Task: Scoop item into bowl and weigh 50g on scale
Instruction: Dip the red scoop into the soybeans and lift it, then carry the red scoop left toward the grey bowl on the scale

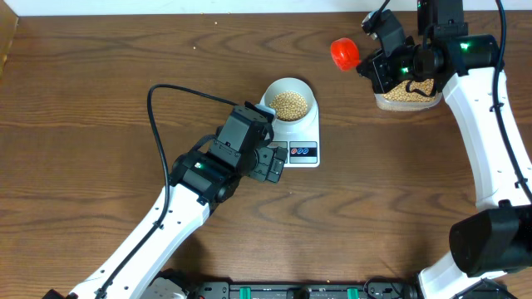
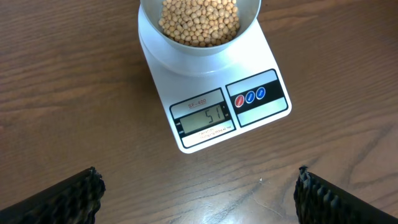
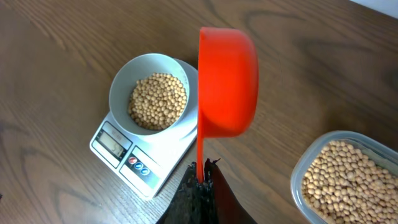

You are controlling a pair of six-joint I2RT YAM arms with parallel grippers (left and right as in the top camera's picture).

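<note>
The white scale (image 1: 301, 139) (image 2: 214, 112) (image 3: 146, 162) stands mid-table with the pale bowl (image 1: 289, 100) (image 2: 199, 28) (image 3: 150, 93) on it, filled with tan beans (image 1: 290, 105) (image 3: 157, 101). Its display reads 51. My left gripper (image 1: 274, 164) (image 2: 199, 193) hovers open just in front of the scale, nothing between its fingers. My right gripper (image 1: 370, 60) (image 3: 202, 177) is shut on the handle of an orange-red scoop (image 1: 344, 53) (image 3: 227, 81), held tipped on its side above the table, right of the bowl.
A clear plastic tub (image 1: 407, 95) (image 3: 348, 180) of more beans sits at the back right, partly under the right arm. A black cable (image 1: 162, 108) loops from the left arm over the table.
</note>
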